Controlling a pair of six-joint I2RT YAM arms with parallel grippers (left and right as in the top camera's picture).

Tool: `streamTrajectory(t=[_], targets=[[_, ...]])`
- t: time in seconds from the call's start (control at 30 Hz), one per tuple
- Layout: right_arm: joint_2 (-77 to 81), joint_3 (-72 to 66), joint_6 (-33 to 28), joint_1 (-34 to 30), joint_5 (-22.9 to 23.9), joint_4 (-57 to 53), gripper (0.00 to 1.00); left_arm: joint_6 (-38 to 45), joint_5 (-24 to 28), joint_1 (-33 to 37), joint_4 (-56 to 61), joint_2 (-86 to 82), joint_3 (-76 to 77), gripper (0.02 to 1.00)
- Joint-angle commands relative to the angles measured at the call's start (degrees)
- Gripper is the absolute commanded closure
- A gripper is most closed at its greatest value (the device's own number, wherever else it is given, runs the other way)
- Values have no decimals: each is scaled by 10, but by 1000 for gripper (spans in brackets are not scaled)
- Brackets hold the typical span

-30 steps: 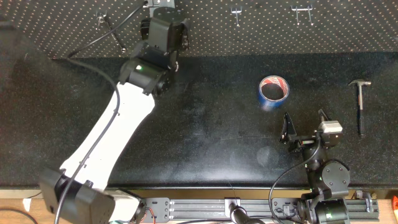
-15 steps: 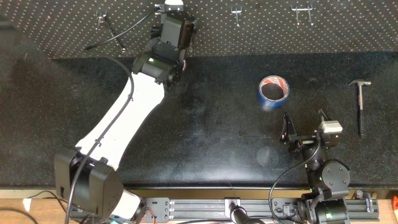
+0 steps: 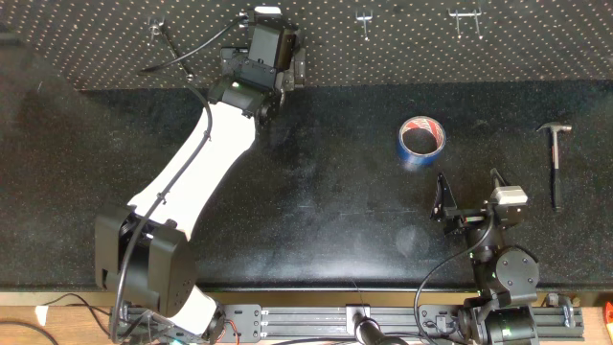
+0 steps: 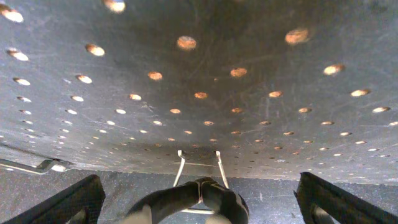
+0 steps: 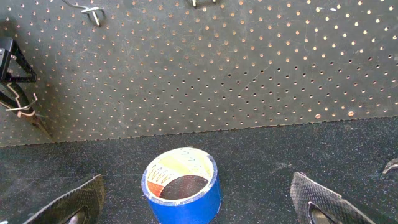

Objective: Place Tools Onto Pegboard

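Upper centre, the left gripper (image 4: 199, 180) stood with jaws spread around a black handle (image 4: 180, 196) at a pegboard (image 4: 199, 74) hook (image 4: 182, 165); lower right, the right gripper (image 3: 468, 177) was likewise spread.

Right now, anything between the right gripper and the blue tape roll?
Nothing visible. The right gripper faces the blue tape roll across bare black mat, jaws open. The hammer lies off to the side, clear of that path.

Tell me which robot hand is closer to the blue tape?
Right. The right hand sits just beside the tape; the left hand is far away at the pegboard.
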Motion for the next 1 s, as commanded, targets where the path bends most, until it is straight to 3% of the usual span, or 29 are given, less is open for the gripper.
streamTrajectory(t=[0.03,0.17,0.27,0.33,0.43,0.5,0.6,0.7,0.87,1.0], targets=[[-4,-2,7,2,5,-3,25,3,5,4,-3,-1,3,25],[-4,-2,7,2,5,-3,25,3,29,4,-6,-85,3,23],[-4,-2,7,2,5,-3,25,2,50,4,-70,-214,-8,23],[-4,-2,7,2,5,-3,25,0,72,9,-79,-342,-101,23],[-3,-2,7,2,5,-3,25,1,197,97,45,-518,-326,23],[-4,-2,7,2,5,-3,25,1,286,192,196,-635,-500,23],[-4,-2,7,2,5,-3,25,3,285,251,284,-743,-644,23],[-4,-2,7,2,5,-3,25,3,285,259,361,-808,-734,23],[-3,-2,7,2,5,-3,25,101,285,217,352,-906,-793,23],[-4,-2,7,2,5,-3,25,115,268,198,271,-946,-797,23]])
